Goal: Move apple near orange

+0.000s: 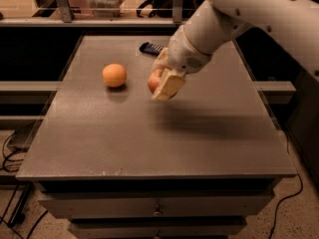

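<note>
A round red apple (153,81) hung above a grey metal table (149,143), near a smooth orange fruit (114,75) on the table to its left, not touching it. The likely best move was to lower the apple gently beside the orange, letting go only once it rested, so neither rolled. The cream-fingered gripper (161,85) was clamped around the apple, holding nothing else.
</note>
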`<state>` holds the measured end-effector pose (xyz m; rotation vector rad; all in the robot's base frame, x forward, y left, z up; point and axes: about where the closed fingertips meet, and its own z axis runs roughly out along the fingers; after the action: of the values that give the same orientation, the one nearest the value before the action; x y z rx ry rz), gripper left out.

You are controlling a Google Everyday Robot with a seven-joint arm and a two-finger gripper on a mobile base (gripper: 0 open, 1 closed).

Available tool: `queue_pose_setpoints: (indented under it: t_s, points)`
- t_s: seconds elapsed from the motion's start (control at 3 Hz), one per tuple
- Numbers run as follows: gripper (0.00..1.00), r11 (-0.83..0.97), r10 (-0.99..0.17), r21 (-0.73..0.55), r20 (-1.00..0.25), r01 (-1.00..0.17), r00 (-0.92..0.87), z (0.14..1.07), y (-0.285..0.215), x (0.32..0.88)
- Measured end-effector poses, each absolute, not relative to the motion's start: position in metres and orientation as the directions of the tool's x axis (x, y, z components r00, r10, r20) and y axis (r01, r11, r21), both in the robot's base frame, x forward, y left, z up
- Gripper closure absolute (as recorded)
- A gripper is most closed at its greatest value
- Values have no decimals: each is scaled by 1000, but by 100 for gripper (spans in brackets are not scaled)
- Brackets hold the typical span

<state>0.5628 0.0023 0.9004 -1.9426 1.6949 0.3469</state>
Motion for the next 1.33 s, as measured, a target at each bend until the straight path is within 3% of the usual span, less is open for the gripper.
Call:
queue_pose_setpoints:
  t_s: [0.33,0.67,1.33]
  points:
    - [84,-112,-819,-228,-530,-967,220,893,49,582]
    - [60,-136,-835,-222,-499,-965,232,879,79,602]
    - [13,-105,-867,-239,-454,-965,207,872,91,635]
